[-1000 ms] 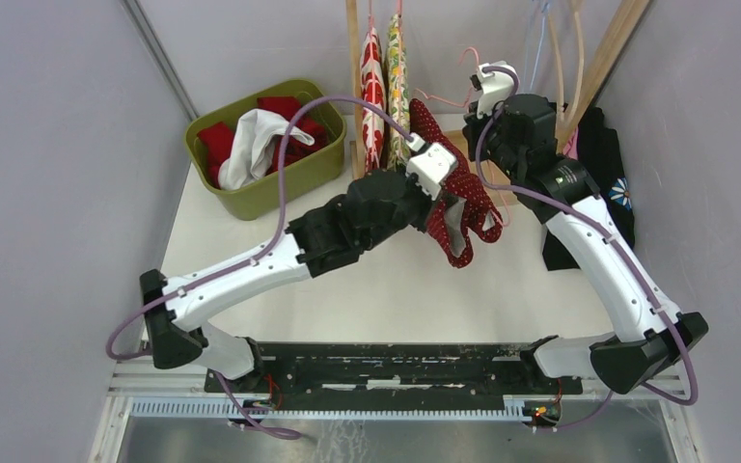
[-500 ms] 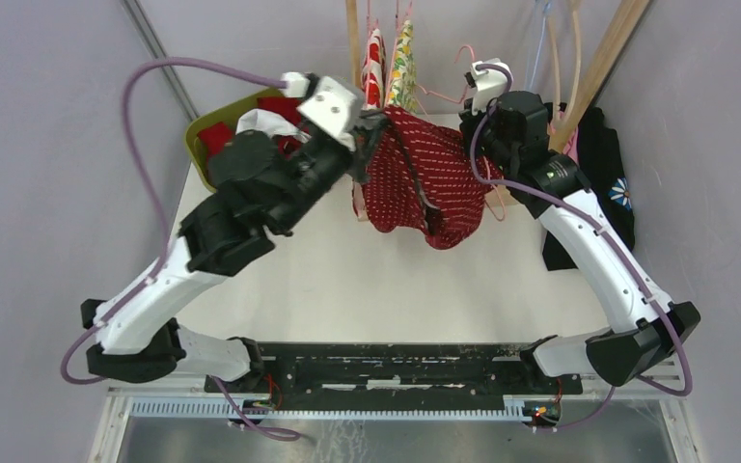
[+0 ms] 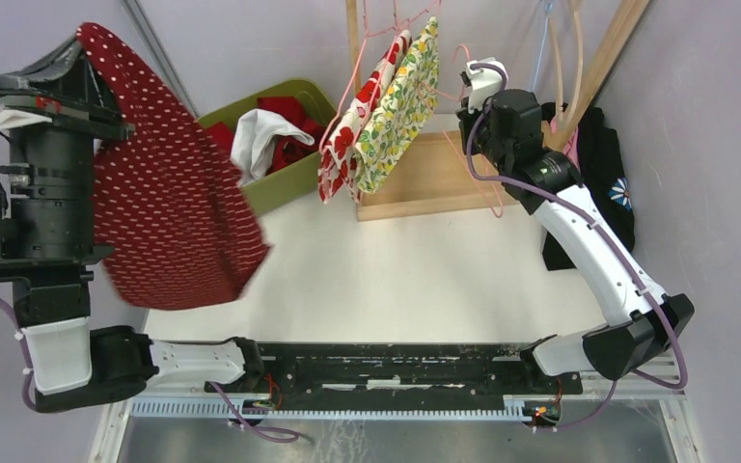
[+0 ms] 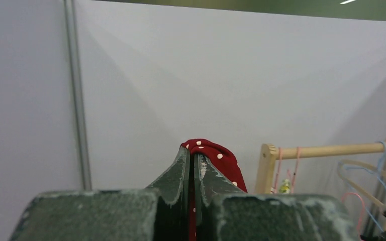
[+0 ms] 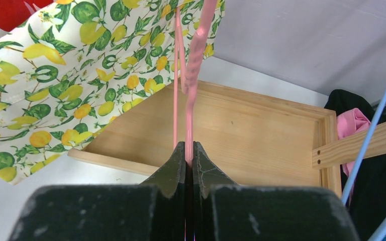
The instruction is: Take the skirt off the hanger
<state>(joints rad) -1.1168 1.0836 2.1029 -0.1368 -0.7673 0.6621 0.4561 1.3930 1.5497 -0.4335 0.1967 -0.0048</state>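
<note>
The red skirt with white dots (image 3: 169,217) hangs free of the hanger at the far left, held up high by my left gripper (image 3: 75,43), which is shut on its top edge. In the left wrist view the red cloth (image 4: 216,156) pokes out between the closed fingers of my left gripper (image 4: 192,154). My right gripper (image 3: 476,106) is shut on the bare pink hanger (image 5: 193,70) near the wooden rack; the thin pink wire runs up from the closed fingertips of my right gripper (image 5: 189,149).
Two patterned skirts, red-flowered (image 3: 352,125) and lemon-print (image 3: 400,101), hang tilted from the wooden rack (image 3: 434,178). A green bin (image 3: 294,174) of clothes sits at the back left. Black and pink garments (image 3: 603,164) lie at the right wall. Blue and cream hangers (image 3: 550,48) hang nearby.
My left arm swung far left and upward, pulling the red skirt off the pink hanger. The right gripper stayed on the hanger. The two hanging skirts swung out to the left.
</note>
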